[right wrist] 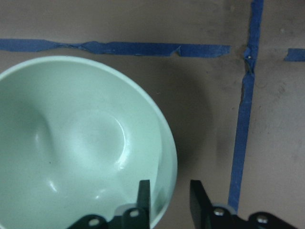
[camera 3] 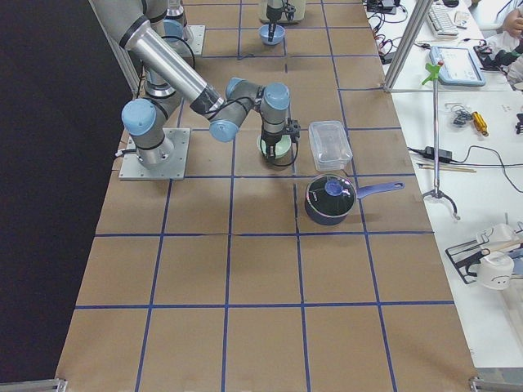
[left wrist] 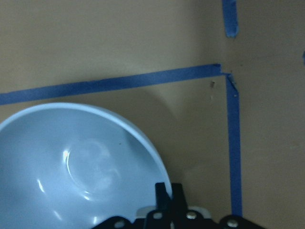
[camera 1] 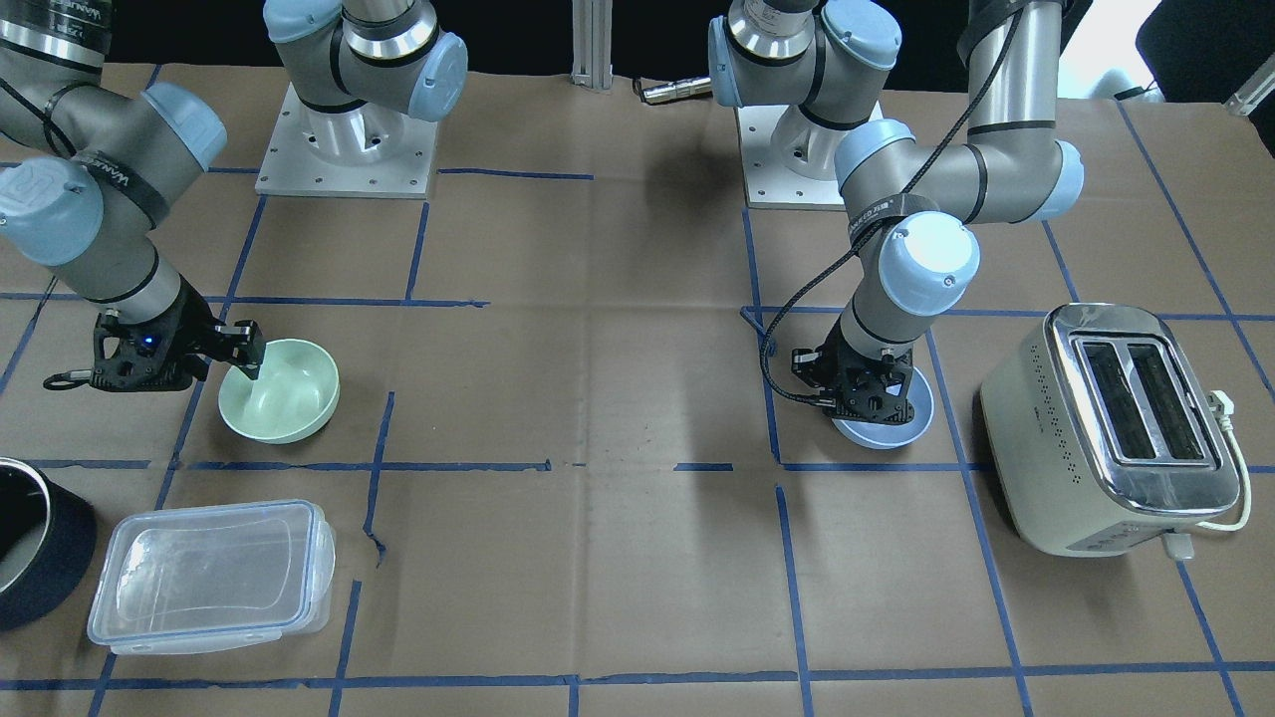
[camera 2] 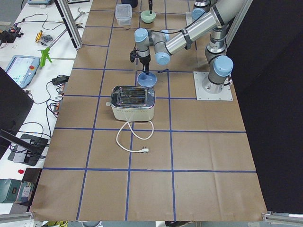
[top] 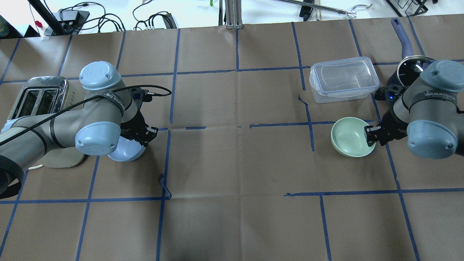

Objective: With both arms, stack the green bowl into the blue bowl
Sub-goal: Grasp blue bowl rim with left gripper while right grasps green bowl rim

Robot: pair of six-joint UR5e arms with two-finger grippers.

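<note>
The pale green bowl (camera 1: 289, 403) sits on the brown table by the robot's right arm; it also shows in the overhead view (top: 348, 136) and fills the right wrist view (right wrist: 71, 143). My right gripper (right wrist: 169, 193) is open, one finger inside the rim and one outside, with gaps on both sides. It shows in the front view too (camera 1: 249, 366). The pale blue bowl (camera 1: 885, 432) lies under my left gripper (camera 1: 865, 398), next to the toaster. In the left wrist view the left gripper (left wrist: 167, 191) is shut on the blue bowl's (left wrist: 71, 167) near rim.
A cream and chrome toaster (camera 1: 1106, 428) with a loose white cord stands just outside the blue bowl. A clear lidded container (camera 1: 209, 573) and a dark pot (camera 1: 30, 543) stand near the green bowl. Blue tape lines cross the paper-covered table (camera 1: 598, 398).
</note>
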